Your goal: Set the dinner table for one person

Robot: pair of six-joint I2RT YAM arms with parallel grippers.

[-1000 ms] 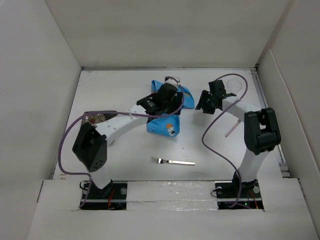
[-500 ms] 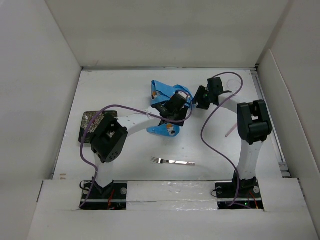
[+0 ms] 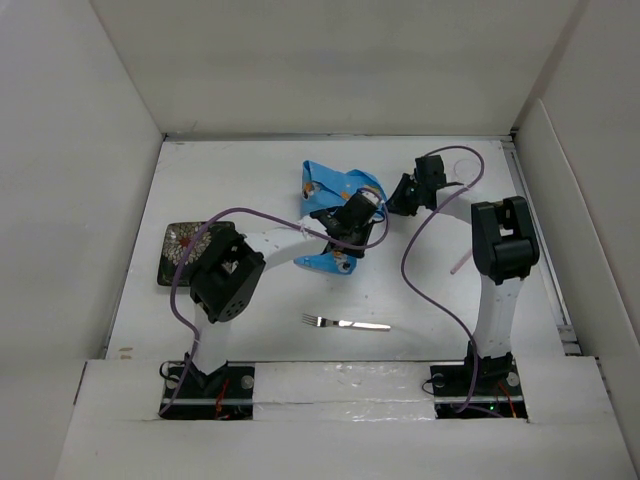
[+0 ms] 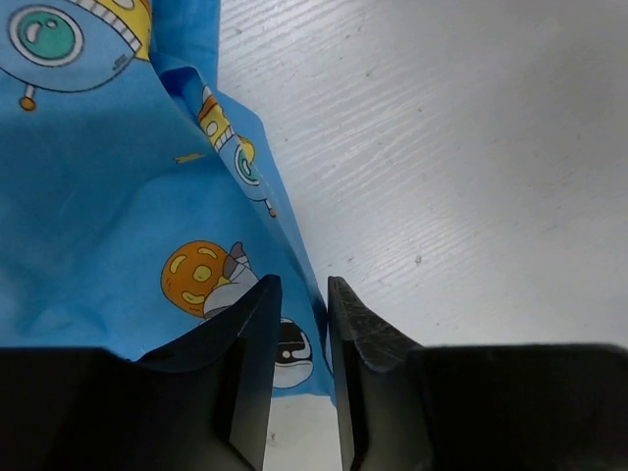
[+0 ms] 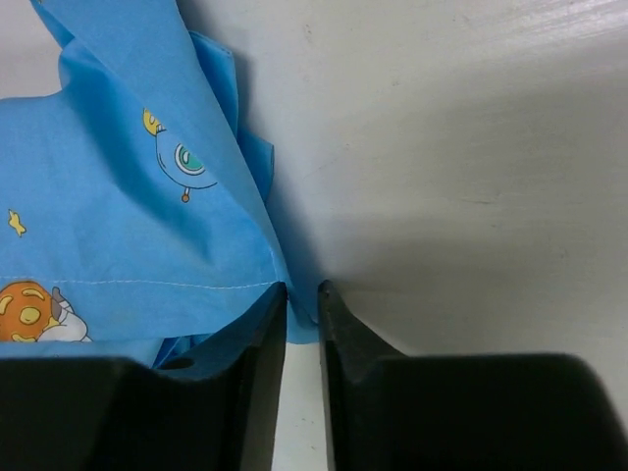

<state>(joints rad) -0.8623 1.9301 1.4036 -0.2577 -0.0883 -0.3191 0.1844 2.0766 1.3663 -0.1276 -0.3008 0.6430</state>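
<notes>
The dinner table (image 3: 250,180) is a plain white top. On it, back of centre, a blue cartoon-print cloth mat (image 3: 330,182) lies crumpled. My left gripper (image 3: 341,246) is at the mat's near corner. In the left wrist view its jaws (image 4: 302,287) are drawn close, with the mat's edge (image 4: 108,196) between them. My right gripper (image 3: 389,203) is at the mat's right corner. In the right wrist view its jaws (image 5: 302,287) are nearly together on a corner of the mat (image 5: 118,216). A silver fork (image 3: 346,324) lies apart, near the front.
A dark floral plate (image 3: 177,250) sits at the left edge, partly under the left arm. A thin pink stick (image 3: 462,262) lies beside the right arm. A faint clear round rim (image 3: 462,158) shows at the back right. White walls enclose the table.
Both arms came down onto the mat and their jaws narrowed on its edges. The left arm swung forward, which uncovered the floral plate. The fork has not moved.
</notes>
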